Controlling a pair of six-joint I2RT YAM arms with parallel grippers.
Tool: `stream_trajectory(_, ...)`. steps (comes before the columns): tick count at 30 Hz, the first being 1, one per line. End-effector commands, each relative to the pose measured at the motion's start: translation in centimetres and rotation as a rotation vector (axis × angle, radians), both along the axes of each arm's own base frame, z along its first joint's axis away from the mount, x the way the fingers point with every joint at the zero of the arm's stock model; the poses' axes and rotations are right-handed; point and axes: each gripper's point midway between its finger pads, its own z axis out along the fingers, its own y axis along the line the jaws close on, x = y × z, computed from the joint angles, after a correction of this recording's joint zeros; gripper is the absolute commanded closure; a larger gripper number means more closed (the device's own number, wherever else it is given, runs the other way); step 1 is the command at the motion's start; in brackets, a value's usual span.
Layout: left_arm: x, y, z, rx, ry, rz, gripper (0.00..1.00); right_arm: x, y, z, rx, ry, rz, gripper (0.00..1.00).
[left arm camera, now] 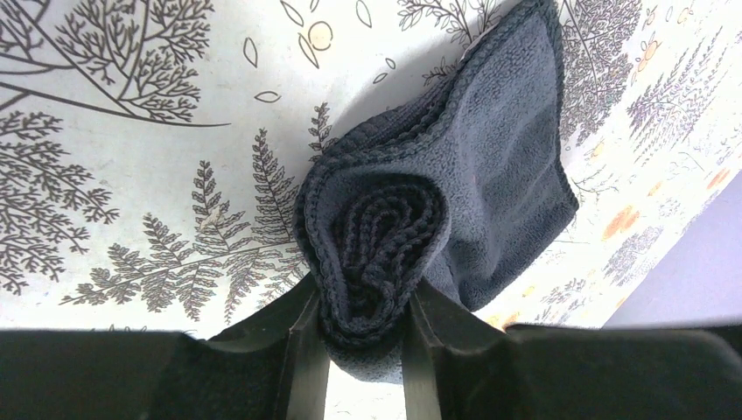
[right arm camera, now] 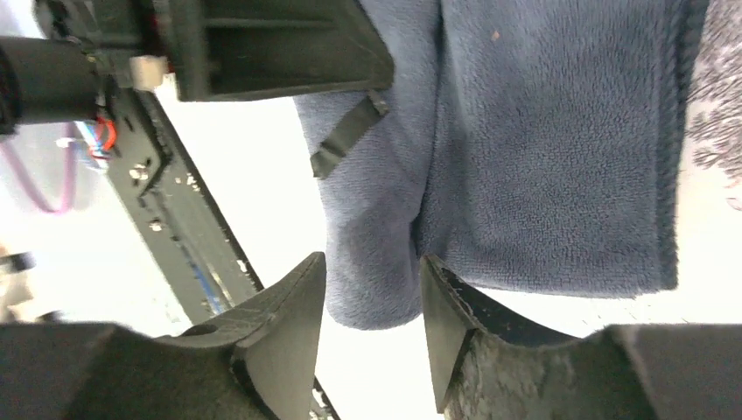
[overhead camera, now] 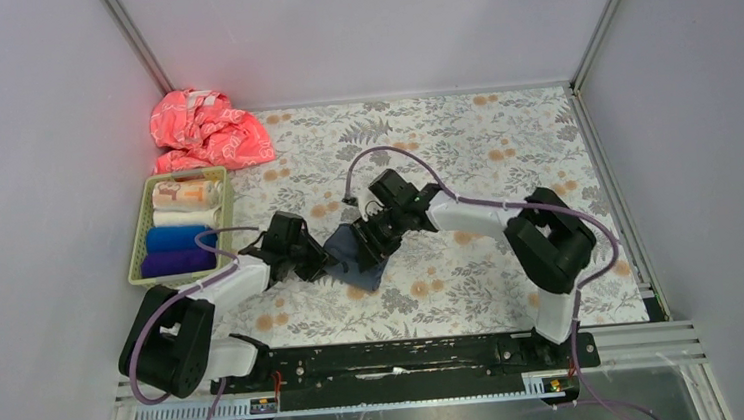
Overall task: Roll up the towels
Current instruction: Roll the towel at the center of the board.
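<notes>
The dark grey-blue towel (overhead camera: 360,261) lies partly rolled on the floral covering between both arms. My left gripper (overhead camera: 320,261) is shut on the towel's rolled end; the left wrist view shows the spiral of layers (left arm camera: 378,249) pinched between the fingers (left arm camera: 302,350). My right gripper (overhead camera: 373,242) is opening at the other side, and in the right wrist view its fingers (right arm camera: 293,306) stand loosely on either side of a rounded fold of the towel (right arm camera: 372,289), with a flat flap (right arm camera: 560,175) spreading to the right. Finished rolls sit in the green basket (overhead camera: 140,250): cream printed (overhead camera: 184,194), white (overhead camera: 186,218), blue (overhead camera: 176,237) and purple (overhead camera: 174,263).
A crumpled red-pink patterned cloth (overhead camera: 209,129) lies in the back left corner behind the basket. Grey walls enclose the floral surface (overhead camera: 504,149) on three sides. A black rail (overhead camera: 410,357) runs along the near edge at the arm bases.
</notes>
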Motion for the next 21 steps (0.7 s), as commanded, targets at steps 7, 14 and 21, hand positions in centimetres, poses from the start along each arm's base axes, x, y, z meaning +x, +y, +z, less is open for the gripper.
stream_trajectory(7,-1.2,2.5,-2.5,0.141,0.071,0.01,0.69,0.1,0.6,2.8,-0.174,-0.648,0.137,0.44)
stream_trajectory(14,-1.3,2.3,-2.7,0.135,0.079,0.0,0.68,-1.4,2.6,1.2,-0.241,-0.81,0.233,0.42)
stream_trajectory(21,-1.2,2.2,-2.5,0.126,0.075,-0.001,0.62,-1.0,1.4,-3.6,-0.394,-0.818,0.302,0.42)
